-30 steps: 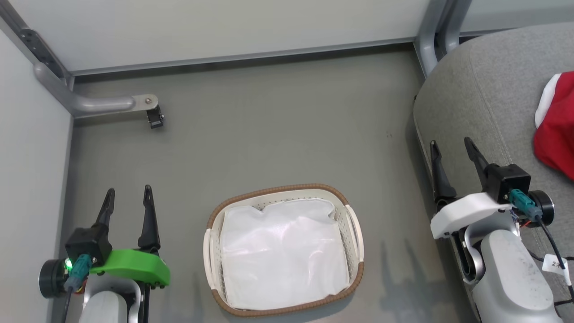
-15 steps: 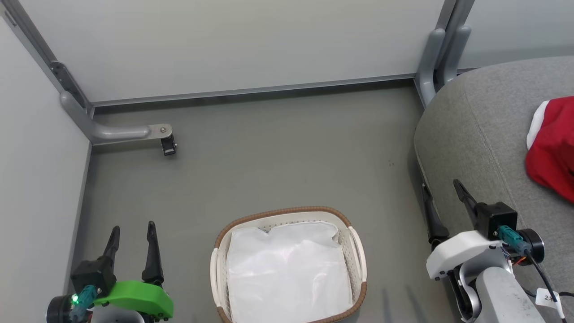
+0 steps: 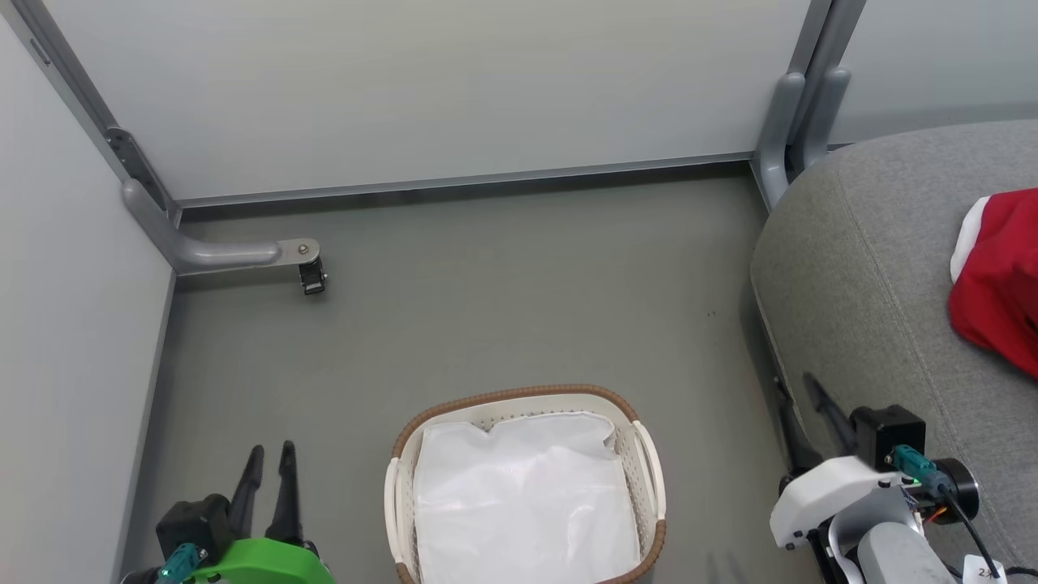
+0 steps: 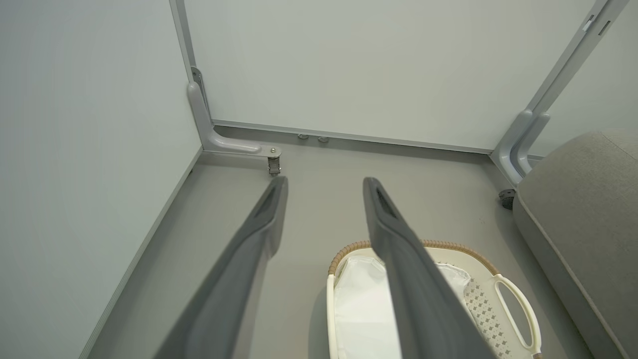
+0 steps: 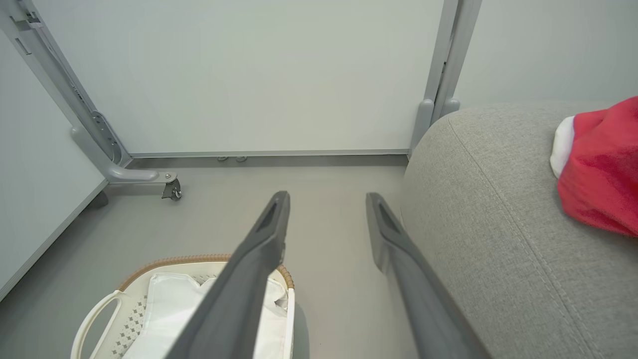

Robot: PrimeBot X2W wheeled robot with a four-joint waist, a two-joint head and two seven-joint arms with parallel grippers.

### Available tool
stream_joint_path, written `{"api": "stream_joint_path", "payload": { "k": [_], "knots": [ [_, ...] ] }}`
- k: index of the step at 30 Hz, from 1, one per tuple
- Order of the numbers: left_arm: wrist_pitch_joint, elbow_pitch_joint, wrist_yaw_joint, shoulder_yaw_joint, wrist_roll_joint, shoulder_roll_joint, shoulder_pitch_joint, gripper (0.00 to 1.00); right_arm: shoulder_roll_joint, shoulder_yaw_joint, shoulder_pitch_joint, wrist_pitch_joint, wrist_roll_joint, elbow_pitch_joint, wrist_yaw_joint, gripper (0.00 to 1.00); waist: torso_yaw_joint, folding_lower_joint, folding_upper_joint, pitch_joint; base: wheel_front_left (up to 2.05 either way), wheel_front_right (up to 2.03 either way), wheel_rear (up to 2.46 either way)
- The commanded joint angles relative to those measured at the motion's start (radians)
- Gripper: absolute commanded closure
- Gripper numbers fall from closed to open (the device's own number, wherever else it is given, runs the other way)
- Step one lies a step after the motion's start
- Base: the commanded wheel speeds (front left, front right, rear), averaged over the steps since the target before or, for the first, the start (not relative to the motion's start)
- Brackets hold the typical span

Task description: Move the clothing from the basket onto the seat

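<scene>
The white basket (image 3: 649, 474) with its brown rim stands on the floor at the bottom centre and holds just its white liner (image 3: 523, 507). Red clothing with white trim (image 3: 997, 284) lies on the grey seat (image 3: 876, 276) at the right edge. My left gripper (image 3: 269, 458) is open and empty at the lower left, left of the basket. My right gripper (image 3: 799, 389) is open and empty beside the seat's front edge. The wrist views show the basket (image 4: 513, 304) (image 5: 99, 319), the seat (image 4: 583, 199) (image 5: 488, 199) and the clothing (image 5: 598, 164).
A grey metal frame foot with a small black caster (image 3: 311, 276) sits on the floor at the left. Pale panel walls close off the back and left. A grey upright post (image 3: 791, 122) stands at the seat's far corner.
The head camera has tilted so the whole scene sits lower in the picture. Both grippers have sunk toward the bottom edge, and the left fingers look closer together.
</scene>
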Motion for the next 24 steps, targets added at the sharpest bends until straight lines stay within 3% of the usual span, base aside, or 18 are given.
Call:
{"api": "stream_joint_path", "payload": {
  "k": [1, 24],
  "knots": [
    [0.001, 0.007, 0.000, 0.000, -0.003, -0.002, 0.000, 1.00, 0.002, -0.001, 0.004, 0.001, 0.002, 0.008, 0.000, 1.00, 0.000, 0.0001, 0.0000, 0.000, 0.00, 0.00, 0.00],
    [0.107, -0.048, 0.000, 0.033, -0.392, 0.000, -0.020, 1.00, -0.001, -0.036, 0.025, 0.108, 0.423, -0.060, 0.000, 1.00, 0.000, 0.0001, 0.0000, -0.009, 0.00, 0.00, 0.00]
  ]
}}
